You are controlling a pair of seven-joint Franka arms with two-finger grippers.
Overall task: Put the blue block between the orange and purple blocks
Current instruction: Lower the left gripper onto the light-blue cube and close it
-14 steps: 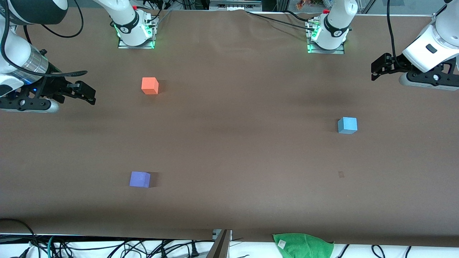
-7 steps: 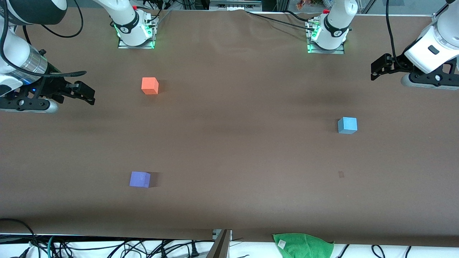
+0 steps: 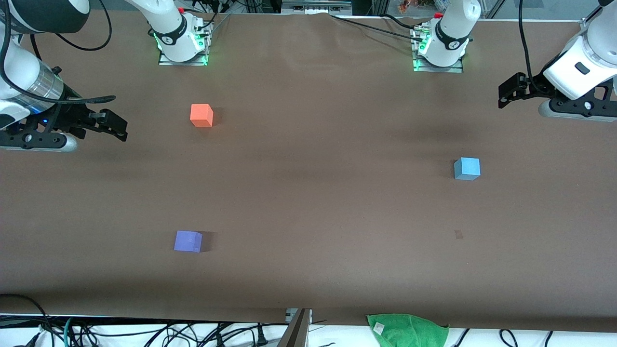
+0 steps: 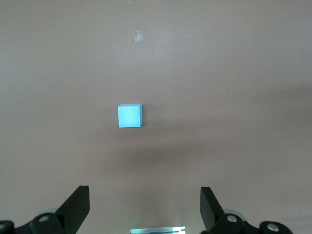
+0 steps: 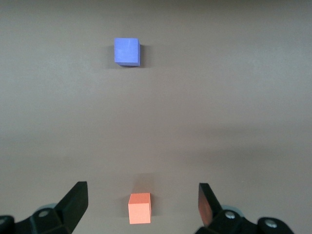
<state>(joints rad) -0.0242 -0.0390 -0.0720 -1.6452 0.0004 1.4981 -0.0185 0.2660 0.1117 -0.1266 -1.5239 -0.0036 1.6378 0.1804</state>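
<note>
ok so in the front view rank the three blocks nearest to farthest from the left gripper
Left gripper is open, over its own end of the table.
1. Blue block, that same end.
2. Orange block, right arm's end.
3. Purple block, right arm's end, nearest the camera.

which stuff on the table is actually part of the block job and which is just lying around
Part of the job:
- blue block, toward the left arm's end
- orange block
- purple block, nearer the front camera than the orange one
- left gripper and right gripper, both open and empty

Just lying about:
- green cloth
- cables along the table's edge
</note>
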